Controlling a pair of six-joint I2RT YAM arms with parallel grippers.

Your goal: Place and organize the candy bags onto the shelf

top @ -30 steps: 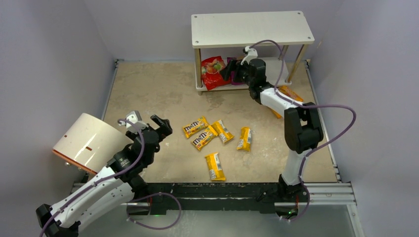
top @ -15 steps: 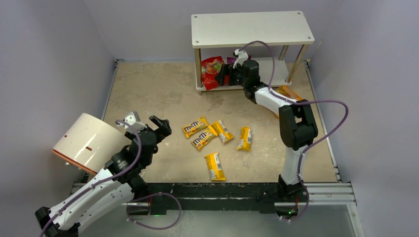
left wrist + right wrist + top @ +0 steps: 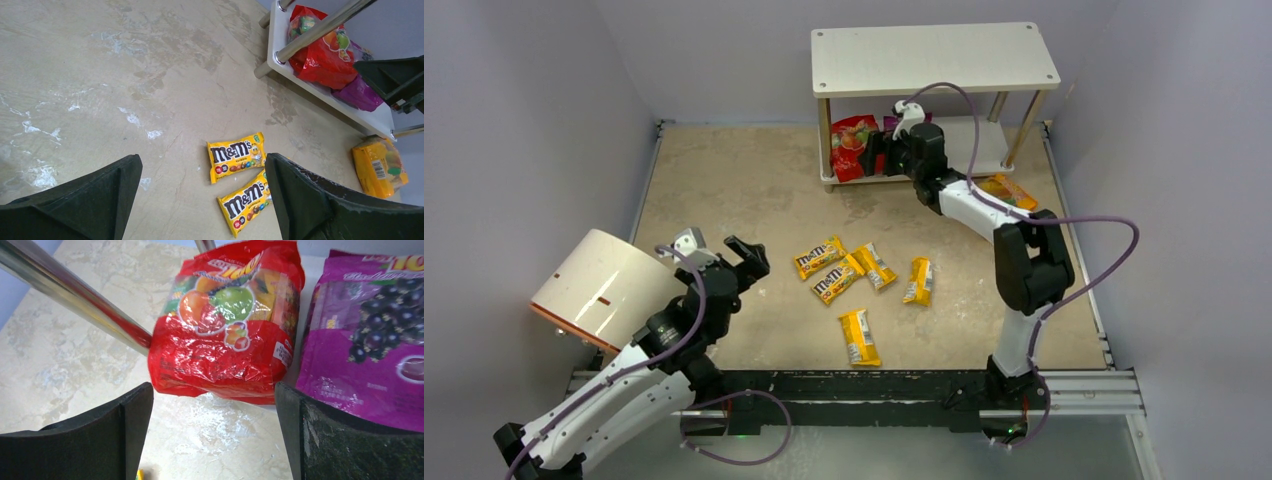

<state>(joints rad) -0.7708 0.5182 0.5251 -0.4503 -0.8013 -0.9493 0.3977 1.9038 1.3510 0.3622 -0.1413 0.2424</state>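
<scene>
Right gripper (image 3: 879,154), jaws spread and empty, has moved left along the lower tier of the shelf (image 3: 934,58) at twelve o'clock, nudging the red pouch (image 3: 225,335) more upright beside the purple pouch (image 3: 365,340), so two are shelved while the orange pouch (image 3: 1007,189) at three o'clock and five yellow packets (image 3: 860,337) wait.

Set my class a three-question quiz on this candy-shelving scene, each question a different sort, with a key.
1. True or false: the orange pouch lies on the table, off the shelf.
2. How many yellow M&M's packets lie on the table?
3. The right gripper is: A open; B shut on a packet; C shut on the shelf.
Key: 1 true; 2 five; 3 A.
</scene>
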